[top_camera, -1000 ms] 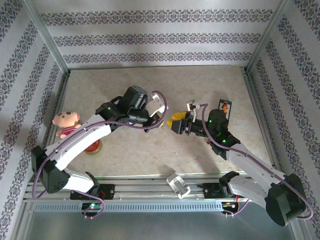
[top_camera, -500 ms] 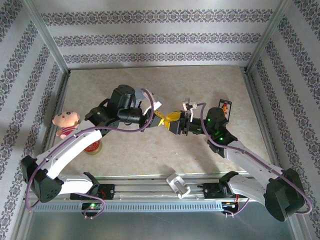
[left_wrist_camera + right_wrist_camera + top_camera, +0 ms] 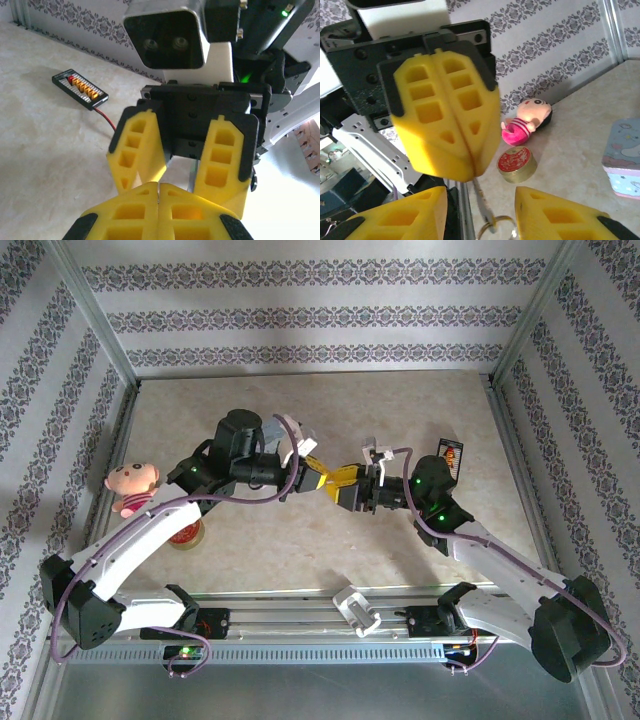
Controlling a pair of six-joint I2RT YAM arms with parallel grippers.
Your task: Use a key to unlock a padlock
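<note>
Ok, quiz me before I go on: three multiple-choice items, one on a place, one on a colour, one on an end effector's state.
1. The red round tin sits: A) beside the plush toy; B) inside the blue box; C) on the battery holder.
2. The end effector fingers are: A) black; B) yellow; C) white.
3. The right end effector is: A) shut on the tin; B) shut empty; C) open.
Answers: 1A, it lies right by the toy; 2B, both pairs are yellow; 3C, its fingers stand apart, facing the left end effector, shut on what looks like the key.
</note>
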